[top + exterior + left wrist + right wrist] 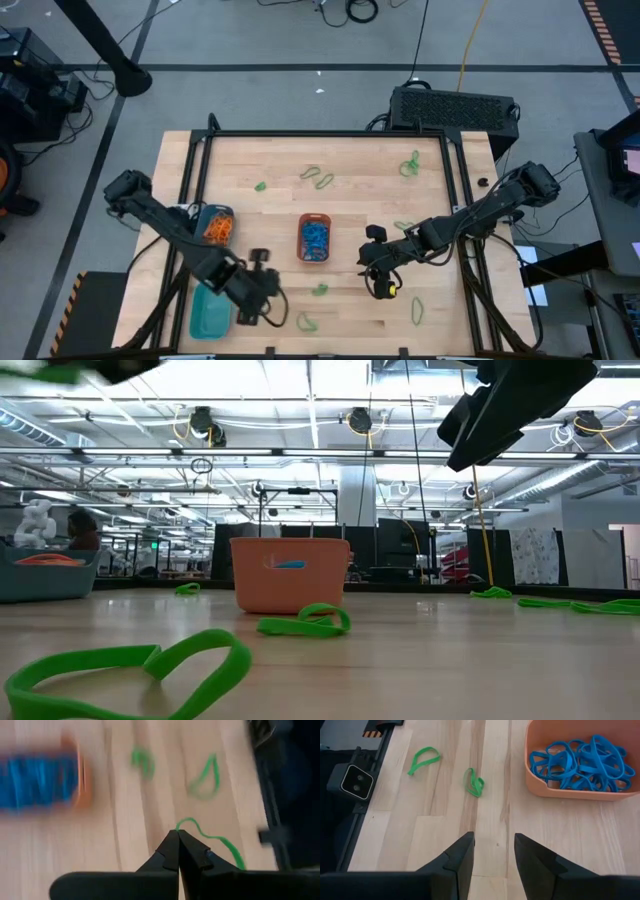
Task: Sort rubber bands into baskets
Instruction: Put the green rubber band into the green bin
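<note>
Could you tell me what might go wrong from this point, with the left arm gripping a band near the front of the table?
The left gripper pinches only a thin edge of a green rubber band, so the band may slip free when lifted. The teal basket lies partly under that arm, so a drop could miss it. The right gripper, jaws open, hovers near the orange basket of blue bands and could nudge it.

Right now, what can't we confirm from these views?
- Teal basket contents: high view, left arm overhangs it.
- Left pincer: shut on the green band, but the left wrist view is motion-blurred.
- Orange basket contents: low view, wall hides most.
- Blue basket: band count too small.
</note>
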Controlling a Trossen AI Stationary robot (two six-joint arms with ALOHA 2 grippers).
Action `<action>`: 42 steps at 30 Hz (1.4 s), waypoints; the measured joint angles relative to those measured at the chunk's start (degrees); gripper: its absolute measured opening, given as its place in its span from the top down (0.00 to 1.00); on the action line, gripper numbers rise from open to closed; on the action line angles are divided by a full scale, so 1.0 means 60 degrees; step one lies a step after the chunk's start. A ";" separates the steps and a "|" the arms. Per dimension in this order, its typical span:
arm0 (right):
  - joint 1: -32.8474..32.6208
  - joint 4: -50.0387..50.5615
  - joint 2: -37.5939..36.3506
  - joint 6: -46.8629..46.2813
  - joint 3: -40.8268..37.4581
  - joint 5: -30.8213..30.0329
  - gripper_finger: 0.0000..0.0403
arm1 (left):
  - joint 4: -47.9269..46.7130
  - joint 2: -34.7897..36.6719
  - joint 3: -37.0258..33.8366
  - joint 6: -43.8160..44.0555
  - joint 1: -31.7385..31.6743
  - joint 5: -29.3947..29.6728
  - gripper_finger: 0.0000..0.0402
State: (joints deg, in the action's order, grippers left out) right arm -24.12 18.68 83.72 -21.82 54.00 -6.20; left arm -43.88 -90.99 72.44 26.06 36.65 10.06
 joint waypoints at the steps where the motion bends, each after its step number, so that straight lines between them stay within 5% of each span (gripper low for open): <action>1: 0.0000 0.0000 0.0000 0.0000 0.0000 0.0000 0.67 | -0.0592 0.0083 0.0000 0.0659 0.0137 -0.0148 1.00; 11: 0.0007 -0.0076 0.0000 0.0025 0.0000 -0.0003 0.67 | -0.4253 0.0199 -0.0233 0.5233 0.1449 -0.1827 1.00; 18: 0.0007 -0.0066 0.0000 0.0029 0.0000 -0.0004 0.67 | -0.4164 0.0199 -0.0727 0.6520 0.2147 -0.2513 1.00; 31: 0.0007 -0.0066 0.0000 0.0033 0.0000 -0.0004 0.67 | -0.3745 0.0199 -0.1111 0.6860 0.2613 -0.2924 0.99; 42: 0.0007 -0.0062 0.0000 0.0033 0.0000 -0.0004 0.67 | -0.3853 0.0199 -0.1111 0.7101 0.2604 -0.2775 0.82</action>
State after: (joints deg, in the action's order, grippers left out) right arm -24.08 18.31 83.72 -21.63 54.00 -6.22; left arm -67.00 -89.80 65.78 68.66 52.27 -6.59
